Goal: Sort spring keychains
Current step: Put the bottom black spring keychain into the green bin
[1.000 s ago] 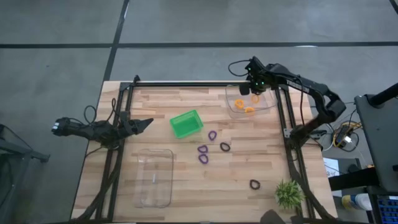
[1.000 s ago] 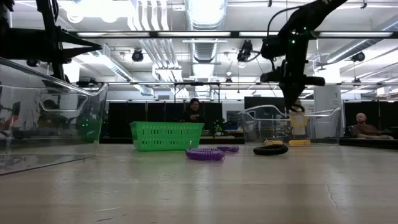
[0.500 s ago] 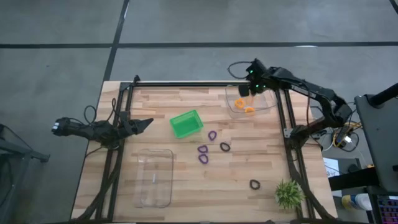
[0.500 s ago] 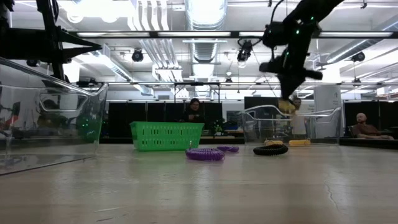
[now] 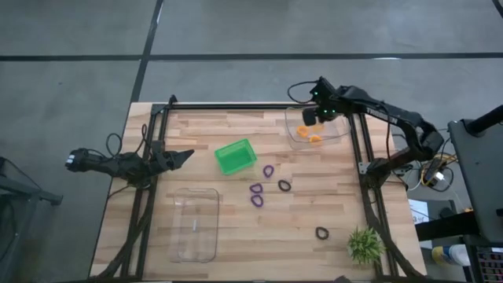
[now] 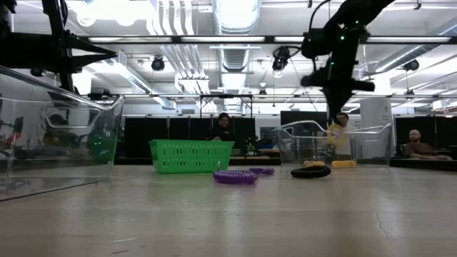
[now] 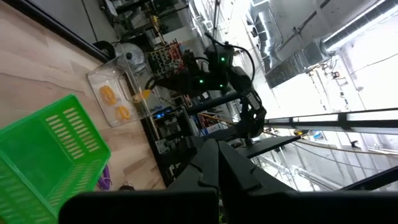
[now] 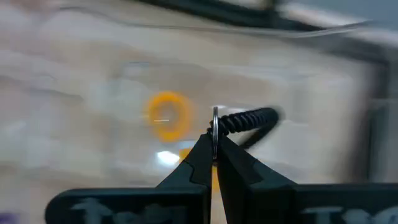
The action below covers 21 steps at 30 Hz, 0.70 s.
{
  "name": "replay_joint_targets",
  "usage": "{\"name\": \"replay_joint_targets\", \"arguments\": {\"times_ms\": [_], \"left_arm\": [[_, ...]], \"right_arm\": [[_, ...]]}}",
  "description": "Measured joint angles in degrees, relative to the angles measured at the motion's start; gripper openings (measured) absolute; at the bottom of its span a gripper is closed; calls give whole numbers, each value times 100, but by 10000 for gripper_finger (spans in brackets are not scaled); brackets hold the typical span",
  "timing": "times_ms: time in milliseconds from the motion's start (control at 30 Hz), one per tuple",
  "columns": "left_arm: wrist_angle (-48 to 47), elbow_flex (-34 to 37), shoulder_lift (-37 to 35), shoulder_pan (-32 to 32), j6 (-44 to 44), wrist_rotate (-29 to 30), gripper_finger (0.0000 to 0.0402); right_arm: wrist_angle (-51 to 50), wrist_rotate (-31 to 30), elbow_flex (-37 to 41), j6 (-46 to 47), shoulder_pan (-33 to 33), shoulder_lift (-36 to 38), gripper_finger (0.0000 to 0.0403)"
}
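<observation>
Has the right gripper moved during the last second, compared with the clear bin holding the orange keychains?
Yes. In the high view the right gripper, shut, shifted slightly toward the table's left over the clear bin, which stayed put.

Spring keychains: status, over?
Right gripper shut on orange keychain, above clear bin. Left gripper shut, parked at table's left edge. Purple keychains and black keychains loose mid-table. Nothing in the way.

table point(image 5: 236, 228): pale wood planks | bin point(image 5: 235, 156): bright green, slotted | keychains: orange point(image 5: 314, 138), purple point(image 5: 256, 189), black point(image 5: 321, 233) | plant point(image 5: 365, 245): green, spiky | arms: dark
</observation>
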State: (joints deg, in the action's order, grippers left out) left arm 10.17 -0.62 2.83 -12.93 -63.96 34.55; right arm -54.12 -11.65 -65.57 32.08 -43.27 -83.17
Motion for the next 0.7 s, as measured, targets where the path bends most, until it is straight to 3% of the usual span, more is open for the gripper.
{"name": "replay_joint_targets", "arguments": {"times_ms": [100,200,300,533,700], "left_arm": [[2,0,0,0,0,1,0],[3,0,0,0,2,0,0],[-5,0,0,0,2,0,0],[-13,0,0,0,4,2,0],[-60,0,0,0,7,3,0]], "right_arm": [[-786,-560,-38,-257,3,-212,8],[-193,212,12,-439,-33,-141,8],[39,9,-38,-385,48,-56,8],[329,287,-64,-249,45,-79,8],[569,972,-219,-507,329,32,8]]}}
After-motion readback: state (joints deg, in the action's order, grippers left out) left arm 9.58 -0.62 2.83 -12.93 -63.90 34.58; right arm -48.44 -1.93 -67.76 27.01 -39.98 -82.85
